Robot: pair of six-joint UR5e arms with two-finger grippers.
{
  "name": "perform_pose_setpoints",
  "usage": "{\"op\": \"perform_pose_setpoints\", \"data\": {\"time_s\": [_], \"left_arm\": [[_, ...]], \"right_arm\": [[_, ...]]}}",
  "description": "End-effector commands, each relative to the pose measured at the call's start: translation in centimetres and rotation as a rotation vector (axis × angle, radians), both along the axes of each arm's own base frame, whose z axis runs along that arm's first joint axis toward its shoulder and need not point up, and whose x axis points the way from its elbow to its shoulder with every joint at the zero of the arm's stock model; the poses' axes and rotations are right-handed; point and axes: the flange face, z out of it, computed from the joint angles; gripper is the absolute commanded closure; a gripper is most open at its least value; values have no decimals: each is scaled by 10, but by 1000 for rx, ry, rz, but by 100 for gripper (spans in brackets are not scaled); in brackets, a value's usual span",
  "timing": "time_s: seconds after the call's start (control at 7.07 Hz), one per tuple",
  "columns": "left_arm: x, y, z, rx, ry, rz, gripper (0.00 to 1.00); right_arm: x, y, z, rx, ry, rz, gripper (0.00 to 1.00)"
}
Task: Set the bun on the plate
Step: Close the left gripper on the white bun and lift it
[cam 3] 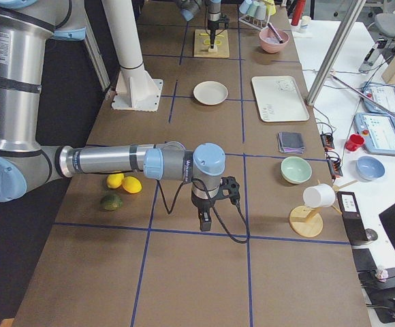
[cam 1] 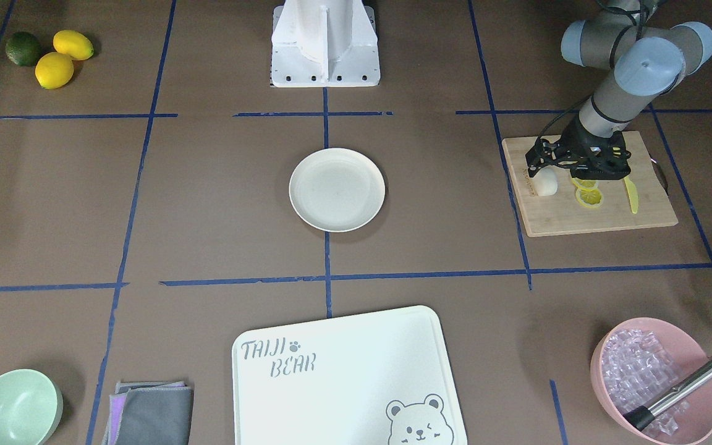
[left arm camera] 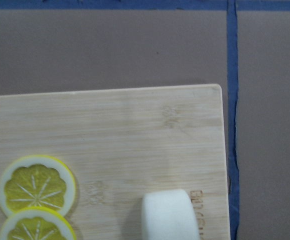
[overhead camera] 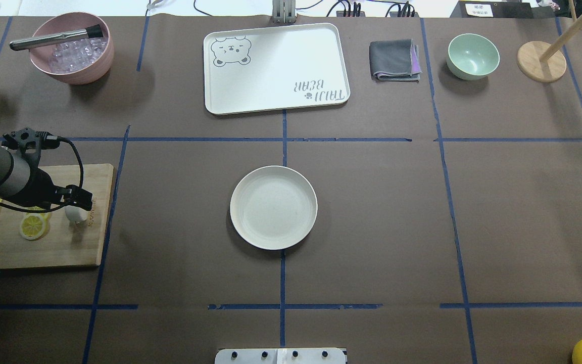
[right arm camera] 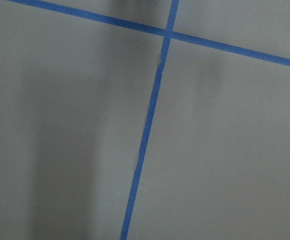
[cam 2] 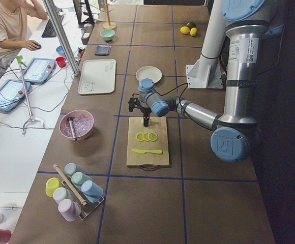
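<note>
The bun (cam 1: 547, 184) (overhead camera: 75, 216) (left arm camera: 169, 216), a small white lump, lies on a wooden cutting board (cam 1: 578, 219) (overhead camera: 68, 247) near the edge that faces the plate. My left gripper (cam 1: 540, 168) (overhead camera: 78, 202) points down right over it. Its fingers look spread, and nothing is held. The wrist view shows only the bun's top at its lower edge. The plate (cam 1: 337, 189) (overhead camera: 273, 207), round and cream, sits bare mid-table, well apart from the board. My right gripper (cam 3: 204, 221) hangs over bare table far from both; whether it is open or shut I cannot tell.
Lemon slices (cam 1: 589, 197) and a yellow knife (cam 1: 631, 194) share the cutting board. A white bear board (cam 1: 337, 371), a pink bowl of ice (cam 1: 656, 380), a mint bowl (cam 1: 13, 408) and a folded cloth (cam 1: 152, 414) line the far side. Whole lemons (cam 1: 62, 59) lie near the robot base (cam 1: 325, 43).
</note>
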Motion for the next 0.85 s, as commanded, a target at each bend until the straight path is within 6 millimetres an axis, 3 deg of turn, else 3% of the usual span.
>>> {"op": "perform_pose_setpoints", "data": {"time_s": [0.0, 0.14, 0.28, 0.42, 0.57, 0.71], "left_arm": [[19, 8, 5, 47, -51, -5, 30], [19, 9, 4, 44, -48, -1, 59], [19, 8, 4, 46, -48, -1, 72], [18, 9, -3, 53, -40, -1, 78], [19, 8, -19, 69, -18, -2, 78], [27, 0, -47, 82, 1, -9, 78]], "right_arm": [[1, 3, 0, -1, 0, 1, 0], [2, 3, -3, 4, 0, 5, 0], [3, 3, -5, 9, 0, 8, 0], [3, 3, -5, 9, 0, 8, 0], [4, 3, -6, 10, 0, 11, 0], [6, 3, -6, 10, 0, 14, 0]]}}
